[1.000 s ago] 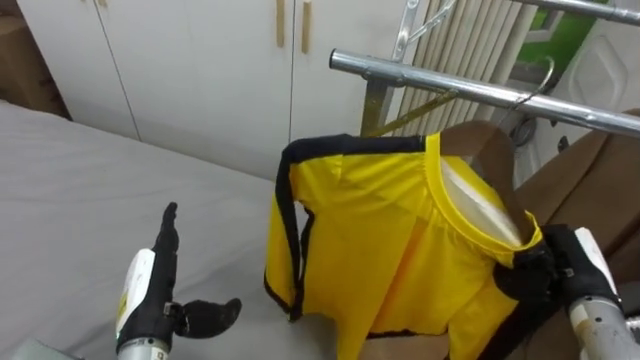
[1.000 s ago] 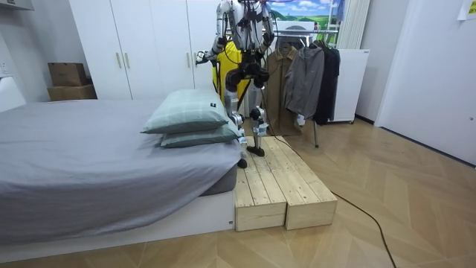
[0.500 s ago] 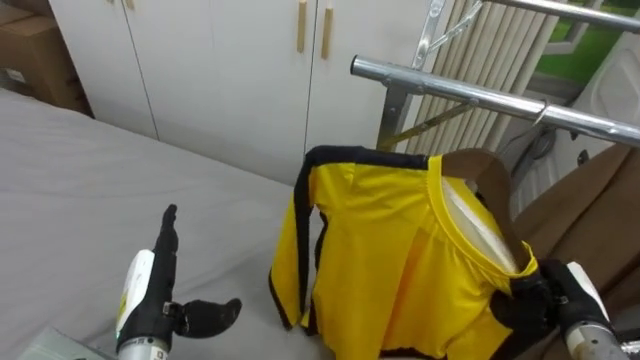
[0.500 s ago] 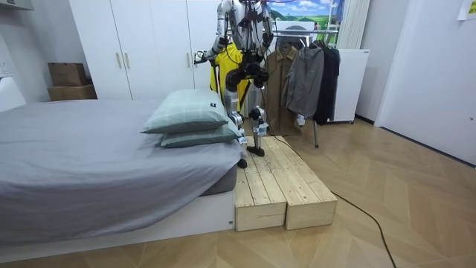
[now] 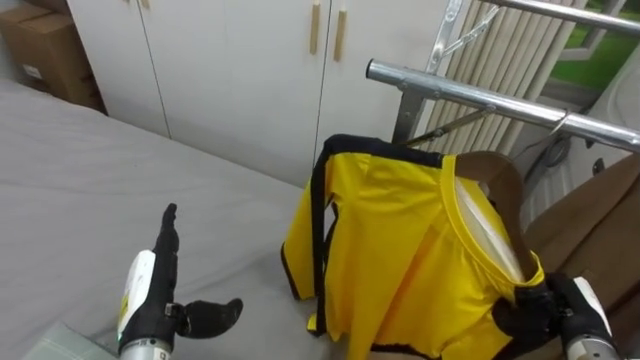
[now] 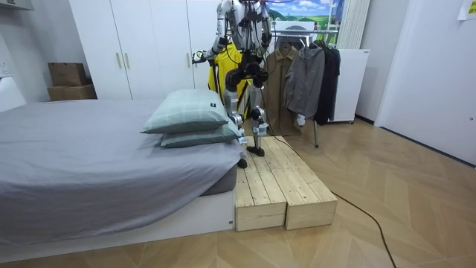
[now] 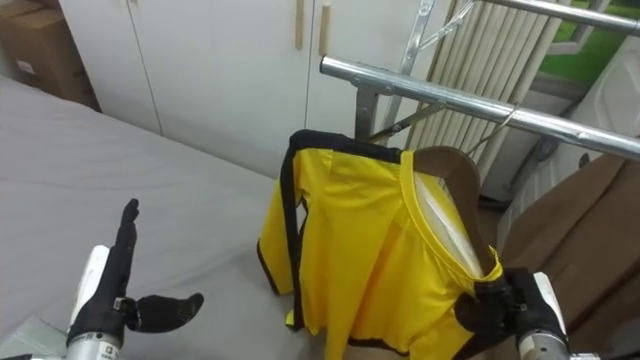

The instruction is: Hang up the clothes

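Left hand (image 5: 158, 300) lower left, over the grey bed (image 5: 70, 190): fingers straight, thumb out, holding nothing. Right hand (image 5: 535, 312) lower right, fingers curled on the yellow shirt (image 5: 400, 250) at its collar edge. Shirt sits on a wooden hanger (image 5: 495, 175), centre frame, just below the metal rail (image 5: 460, 92). White wardrobe (image 5: 230, 60) behind.

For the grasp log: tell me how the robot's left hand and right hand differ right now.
The left hand has straight fingers and holds nothing; the right hand is curled on the yellow shirt near its collar. The left hand hovers over the grey bed; the right hand is below the metal rail, by the shirt's collar edge. Both have dark fingers.
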Robot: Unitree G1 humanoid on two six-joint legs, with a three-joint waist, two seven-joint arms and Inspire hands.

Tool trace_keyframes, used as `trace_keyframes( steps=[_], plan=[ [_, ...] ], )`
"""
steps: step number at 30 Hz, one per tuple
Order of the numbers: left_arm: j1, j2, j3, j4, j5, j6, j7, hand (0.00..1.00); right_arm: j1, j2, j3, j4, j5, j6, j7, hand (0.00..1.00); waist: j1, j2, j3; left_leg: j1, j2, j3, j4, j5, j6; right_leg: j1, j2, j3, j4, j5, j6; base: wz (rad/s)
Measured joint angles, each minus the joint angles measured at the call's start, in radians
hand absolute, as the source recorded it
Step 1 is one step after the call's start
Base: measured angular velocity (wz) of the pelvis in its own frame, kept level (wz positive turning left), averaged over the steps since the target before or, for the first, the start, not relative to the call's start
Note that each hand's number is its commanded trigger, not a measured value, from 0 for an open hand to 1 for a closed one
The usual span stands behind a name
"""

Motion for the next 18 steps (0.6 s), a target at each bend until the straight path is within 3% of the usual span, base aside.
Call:
trace_keyframes(
  steps=[18],
  plan=[
    [0.000, 0.000, -0.001, 0.000, 0.002, -0.019, 0.040, 0.00, 0.001, 0.000, 0.010, 0.001, -0.004, -0.011, -0.013, 1.00, -0.002, 0.008, 0.0003, 0.007, 0.000, -0.001, 0.001, 0.000, 0.000, 0.005, 0.001, 0.002, 0.003, 0.000, 0.000, 0.00]
  ],
)
